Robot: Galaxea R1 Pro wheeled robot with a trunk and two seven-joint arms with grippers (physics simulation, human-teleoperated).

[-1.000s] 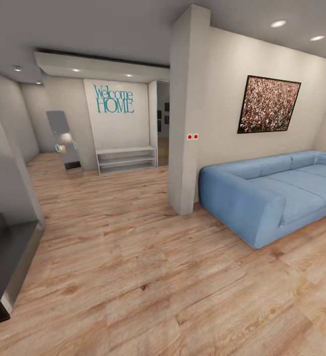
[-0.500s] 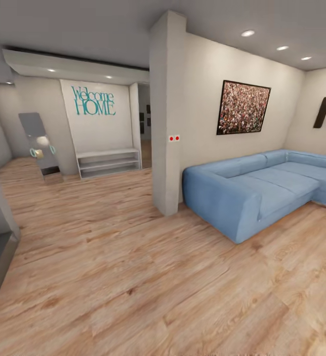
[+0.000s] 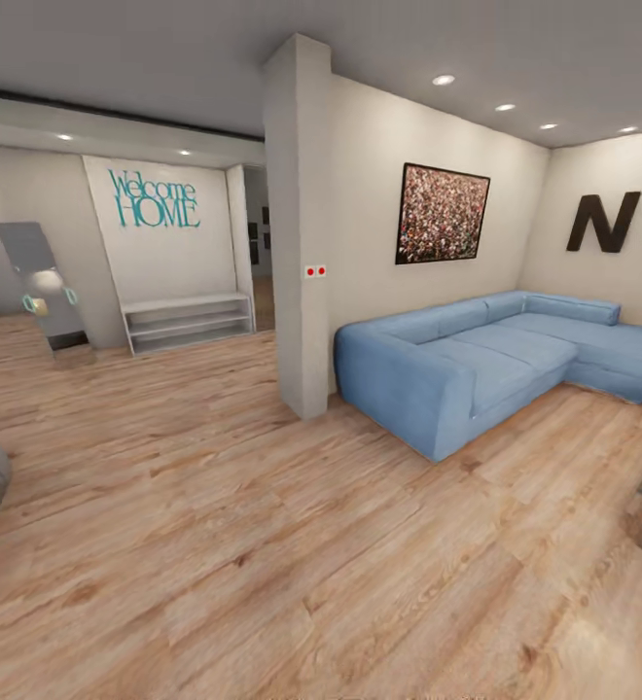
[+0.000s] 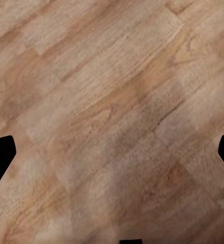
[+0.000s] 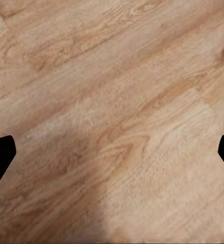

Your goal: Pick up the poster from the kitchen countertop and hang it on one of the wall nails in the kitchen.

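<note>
the head view looked over a wood floor (image 3: 263, 544) with a blue sofa (image 3: 477, 360) at two o'clock, under a speckled painting (image 3: 442, 215) (not the poster). a white pillar (image 3: 300, 233) stood at twelve. both wrist views faced bare planks, the left gripper (image 4: 112, 152) and right gripper (image 5: 112, 152) spread wide, holding nothing

A wood-plank floor (image 3: 263, 544) is being shown across the head view, its boards running in warm, mottled tones. It is being occupied by a blue sectional sofa (image 3: 486, 360), set against the wall beside a square white pillar (image 3: 300, 292). Further back, a low white shelf unit (image 3: 187, 321) and a leaning mirror (image 3: 44, 287) are being carried by the same floor.
</note>
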